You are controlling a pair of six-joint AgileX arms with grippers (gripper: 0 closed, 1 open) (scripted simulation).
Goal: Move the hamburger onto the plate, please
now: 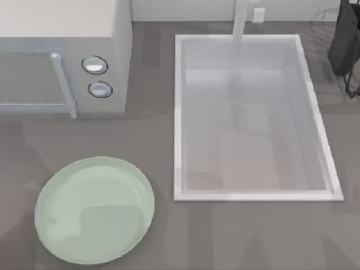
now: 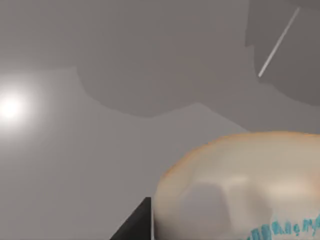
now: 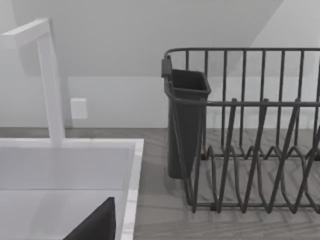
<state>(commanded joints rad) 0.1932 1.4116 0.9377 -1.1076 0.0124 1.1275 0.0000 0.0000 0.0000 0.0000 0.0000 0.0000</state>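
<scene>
Top view: the large round pale mint-green glossy plate is lying flat on the grey table, toward the lower left, bare on its upper face. To its right and well apart, the white rectangular sink basin is sitting sunk into the table, with a white faucet rising at its far rim. A pale grey microwave oven with two round dials is standing at the upper left, behind the plate. A dark wire dish rack is showing in part at the upper right edge.

Left wrist view: the hamburger, a rounded tan-orange bun with a pale top and a strip of teal marks low on its side, is sitting very close before the camera, over plain grey ground. A dark finger of the left gripper is lying right alongside the bun's edge; whether it is touching, cannot tell. Whether the left gripper is released or clenched around the bun, cannot tell.

Right wrist view: the sink rim, the faucet and the dish rack with its dark cutlery holder are lying ahead. A dark finger of the right gripper is showing over the sink corner; its state, cannot tell.
</scene>
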